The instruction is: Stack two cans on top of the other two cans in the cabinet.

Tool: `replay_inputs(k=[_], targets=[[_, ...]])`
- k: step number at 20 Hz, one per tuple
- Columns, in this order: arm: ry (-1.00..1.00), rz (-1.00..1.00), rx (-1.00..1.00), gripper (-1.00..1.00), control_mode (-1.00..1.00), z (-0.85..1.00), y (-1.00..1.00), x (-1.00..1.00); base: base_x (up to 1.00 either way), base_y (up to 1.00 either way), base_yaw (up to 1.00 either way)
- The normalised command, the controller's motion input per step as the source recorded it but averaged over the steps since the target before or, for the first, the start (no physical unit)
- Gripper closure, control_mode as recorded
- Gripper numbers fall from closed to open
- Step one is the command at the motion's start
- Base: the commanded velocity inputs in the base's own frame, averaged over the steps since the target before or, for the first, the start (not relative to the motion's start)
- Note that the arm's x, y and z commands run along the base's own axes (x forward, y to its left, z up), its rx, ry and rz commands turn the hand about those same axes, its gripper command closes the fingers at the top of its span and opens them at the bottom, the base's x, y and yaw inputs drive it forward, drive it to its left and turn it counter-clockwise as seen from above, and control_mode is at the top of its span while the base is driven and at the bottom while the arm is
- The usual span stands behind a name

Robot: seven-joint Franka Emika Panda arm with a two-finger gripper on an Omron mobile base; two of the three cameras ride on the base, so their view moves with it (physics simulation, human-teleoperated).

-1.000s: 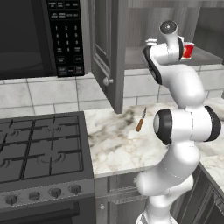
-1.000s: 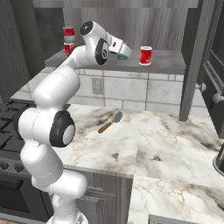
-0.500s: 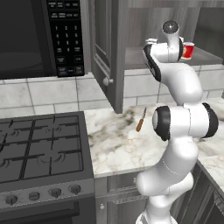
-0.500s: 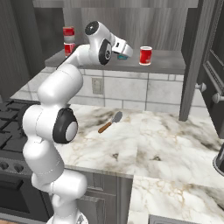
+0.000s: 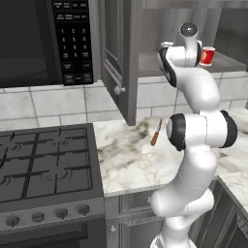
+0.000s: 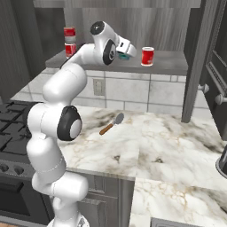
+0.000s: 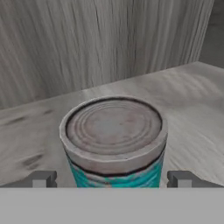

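Note:
A teal can with a grey ribbed lid stands upright on the cabinet shelf, close in front of the hand. My gripper is open, with one fingertip on each side of the can's lower body, apart from it. From the right base view the hand reaches into the cabinet and hides most of the teal can. A red can with a white band stands just right of it, and it also shows past the arm as the red can. At the shelf's left, two red cans stand stacked.
The grey cabinet door hangs open left of the arm, beside the black microwave. A wooden-handled tool lies on the marble counter. The stove is at the left. Another door stands at the right.
The arm has shifted only slightly at the shelf. The jaws stay open around the teal can, and no can has moved.

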Motion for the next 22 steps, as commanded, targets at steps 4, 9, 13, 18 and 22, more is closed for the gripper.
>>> replay_inputs(k=[4,9,13,18,22], targets=[[0.00,0.03,0.00,-1.00,-1.00,-0.03,-0.02,0.18,0.00,0.00,0.00],[0.00,0.01,0.00,-1.00,-1.00,-0.01,-0.02,0.07,0.00,0.00,0.00],[0.00,0.00,0.00,1.00,-1.00,0.00,-0.04,0.00,0.00,0.00,0.00],[0.00,0.00,0.00,1.00,-1.00,-0.01,-0.07,0.00,0.00,0.00,0.00],[-0.01,0.00,0.00,1.00,-1.00,-0.02,-0.09,0.00,0.00,0.00,0.00]])
